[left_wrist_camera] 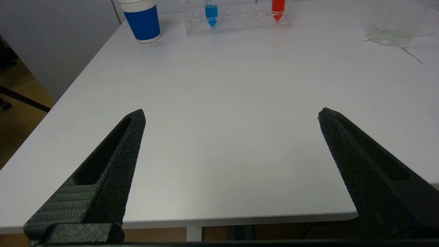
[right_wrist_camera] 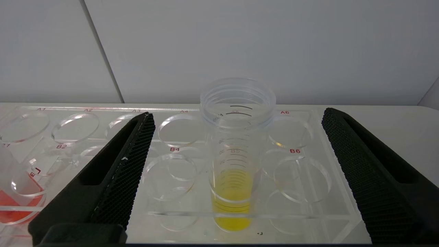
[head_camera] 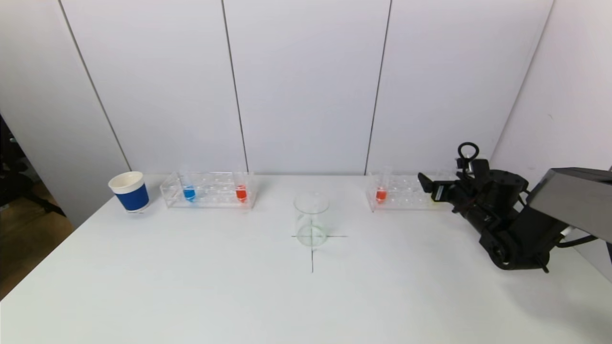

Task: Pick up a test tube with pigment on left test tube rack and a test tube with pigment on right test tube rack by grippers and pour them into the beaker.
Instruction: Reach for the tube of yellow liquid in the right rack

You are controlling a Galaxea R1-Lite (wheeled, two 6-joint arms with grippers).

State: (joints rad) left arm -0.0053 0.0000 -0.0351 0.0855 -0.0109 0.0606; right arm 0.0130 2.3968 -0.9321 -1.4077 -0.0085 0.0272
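Beside the right test tube rack (head_camera: 406,193), the right gripper (right_wrist_camera: 236,118) reaches level, fingers spread around the upright yellow tube (right_wrist_camera: 235,164) standing in it; left gripper (left_wrist_camera: 231,115) spread, far off.

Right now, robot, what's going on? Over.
Right end effector open, lined up on yellow tube in right rack. Left end effector open, raised near table edge. Beaker empty. Path clear.

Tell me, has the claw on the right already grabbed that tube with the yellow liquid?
No, the right claw is open, its fingers apart on either side of the yellow tube, which stands in its rack.
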